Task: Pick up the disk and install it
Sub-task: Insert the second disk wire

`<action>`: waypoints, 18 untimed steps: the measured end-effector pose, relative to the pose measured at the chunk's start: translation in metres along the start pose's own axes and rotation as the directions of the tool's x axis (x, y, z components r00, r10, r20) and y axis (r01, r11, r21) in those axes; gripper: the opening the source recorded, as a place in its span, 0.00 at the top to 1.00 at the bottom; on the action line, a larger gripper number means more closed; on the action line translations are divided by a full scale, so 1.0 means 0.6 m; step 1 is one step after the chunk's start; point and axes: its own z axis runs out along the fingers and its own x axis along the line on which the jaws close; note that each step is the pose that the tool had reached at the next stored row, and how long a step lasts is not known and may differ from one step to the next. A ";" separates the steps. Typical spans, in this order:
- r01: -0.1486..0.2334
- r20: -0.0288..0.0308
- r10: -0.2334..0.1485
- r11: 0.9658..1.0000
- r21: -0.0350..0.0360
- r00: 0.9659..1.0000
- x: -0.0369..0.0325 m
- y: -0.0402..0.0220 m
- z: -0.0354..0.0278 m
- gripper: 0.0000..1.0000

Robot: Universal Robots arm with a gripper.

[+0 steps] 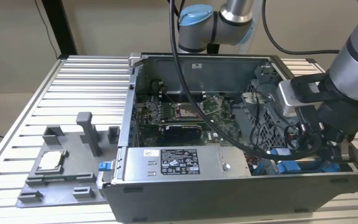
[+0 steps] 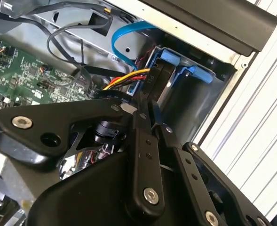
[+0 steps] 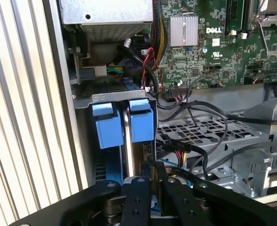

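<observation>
The disk [image 3: 142, 123], in its blue plastic frame, stands on edge in the drive bay at the front corner of the open computer case [image 1: 229, 196]. The exterior view shows its blue frame [image 1: 300, 166] low in the case, under the arm's wrist. My gripper [image 3: 152, 167] is just behind the disk. Its black fingers are drawn together with only a thin gap, and their tips sit at the disk's rear edge. In the second wrist view the gripper [image 2: 150, 107] points at a black cable connector by the blue frame parts.
A second blue carrier [image 3: 109, 129] sits beside the disk against the case wall. Power and data cables [image 3: 176, 150] crowd the bay. The large grey labelled box [image 1: 182, 163] and the motherboard [image 1: 179, 112] lie in the case. A grey fixture [image 1: 73, 179] holding a small silver chip [image 1: 50, 161] rests on the slatted table [image 1: 73, 84].
</observation>
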 end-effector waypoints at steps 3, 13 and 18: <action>0.010 0.002 -0.010 1.000 -0.001 1.000 0.001 0.000 0.001 1.00; 0.035 0.007 -0.035 0.999 0.000 0.999 0.002 -0.004 0.006 1.00; 0.038 0.008 -0.038 0.999 0.002 0.999 0.004 -0.003 0.012 1.00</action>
